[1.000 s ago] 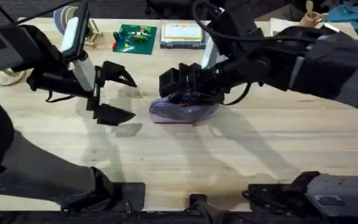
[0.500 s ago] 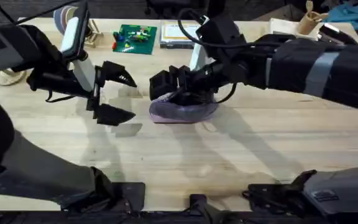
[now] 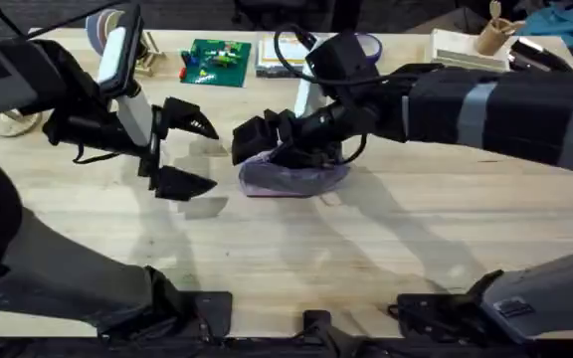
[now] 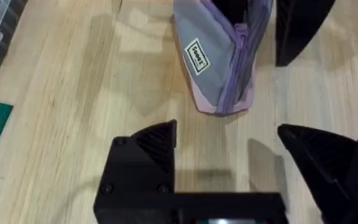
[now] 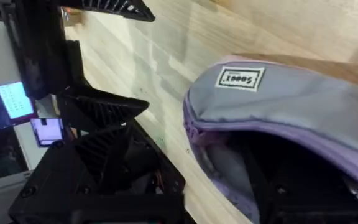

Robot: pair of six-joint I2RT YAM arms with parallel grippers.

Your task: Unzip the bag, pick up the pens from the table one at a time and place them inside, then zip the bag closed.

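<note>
Bag (image 4: 219, 59) unzipped, white sewn label — wording "Sooez", table (image 4: 61, 112)

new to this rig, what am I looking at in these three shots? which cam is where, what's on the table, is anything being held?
Two robot arms work at a wooden table. The overhead shot looks down from above their bases; the other two come from cameras on each wrist.

The left gripper hangs open over bare wood, holding nothing. Its wrist camera looks past its black fingers at the bag, a lilac pouch with a grey side panel.

The right gripper is over the far side of the bag. Its wrist camera shows the bag's zipper open, with a dark inside. Its fingers grip nothing.

At the far edge lie a green board and a clear-lidded box.
</note>
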